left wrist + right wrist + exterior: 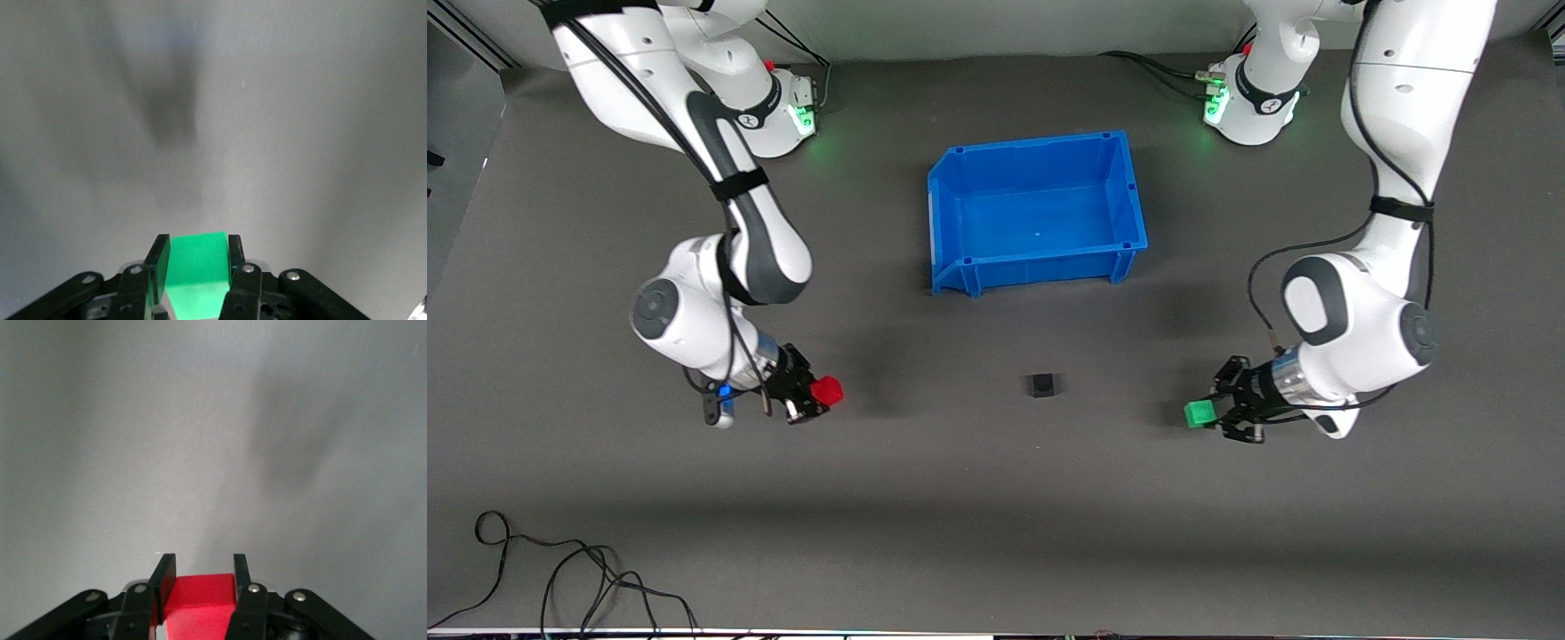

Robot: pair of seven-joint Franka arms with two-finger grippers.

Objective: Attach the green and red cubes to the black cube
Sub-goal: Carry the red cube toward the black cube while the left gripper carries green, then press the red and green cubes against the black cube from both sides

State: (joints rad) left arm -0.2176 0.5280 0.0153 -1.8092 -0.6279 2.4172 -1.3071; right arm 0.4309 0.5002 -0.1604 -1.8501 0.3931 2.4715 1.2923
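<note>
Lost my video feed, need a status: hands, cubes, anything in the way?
Left hand shut on green cube; right hand shut on red cube. Black cube on table between them. Blue bin farther back, not in the way.

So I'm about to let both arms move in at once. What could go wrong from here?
1. The black cube sits loose on the table, unheld; whichever cube reaches it first may push it away rather than attach.
2. The left gripper pinches the green cube and the right gripper the red cube by the back part only; pressing could twist them.
</note>
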